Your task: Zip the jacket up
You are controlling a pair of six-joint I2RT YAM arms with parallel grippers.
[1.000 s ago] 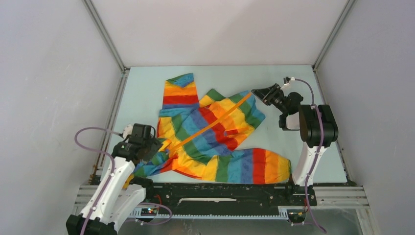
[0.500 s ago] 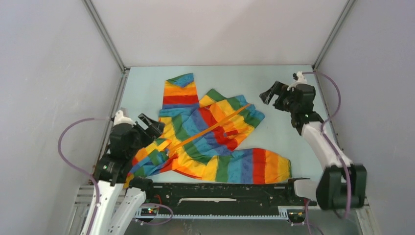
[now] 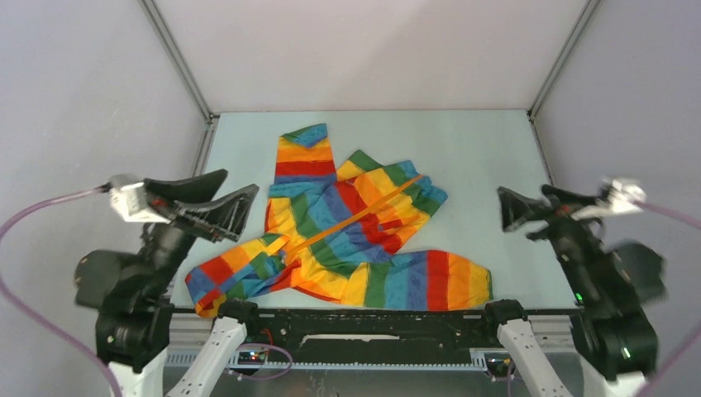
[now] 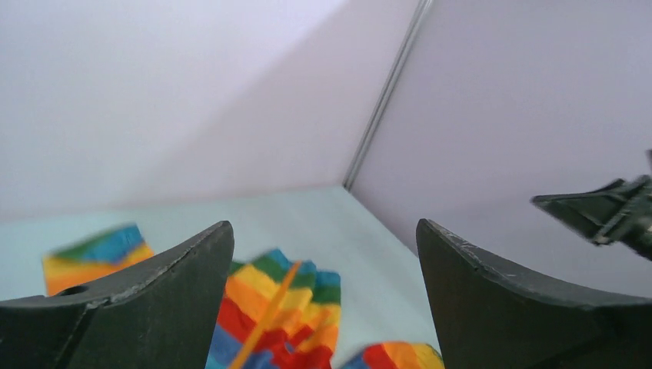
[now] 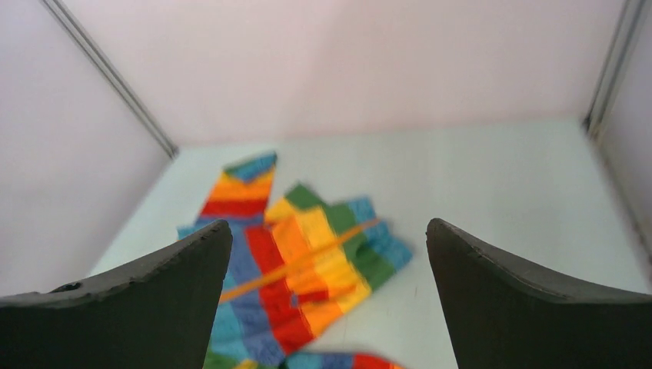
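The rainbow-striped jacket [image 3: 347, 223] lies crumpled in the middle of the pale table, its orange zipper strip [image 3: 355, 213] running diagonally across the front. One sleeve points to the back, another lies along the near edge. My left gripper [image 3: 236, 197] is raised high at the left, open and empty, apart from the jacket. My right gripper [image 3: 521, 205] is raised high at the right, open and empty. The jacket also shows blurred in the left wrist view [image 4: 284, 315] and in the right wrist view [image 5: 307, 261], well below the jaws.
Grey walls enclose the pale table [image 3: 479, 157] on three sides. A black rail [image 3: 372, 322] runs along the near edge between the arm bases. The right gripper's tip shows at the right of the left wrist view [image 4: 607, 215].
Both arms have pulled back and risen from the jacket. The left gripper let go of the collar end. The jacket's near left corner now lies spread flat.
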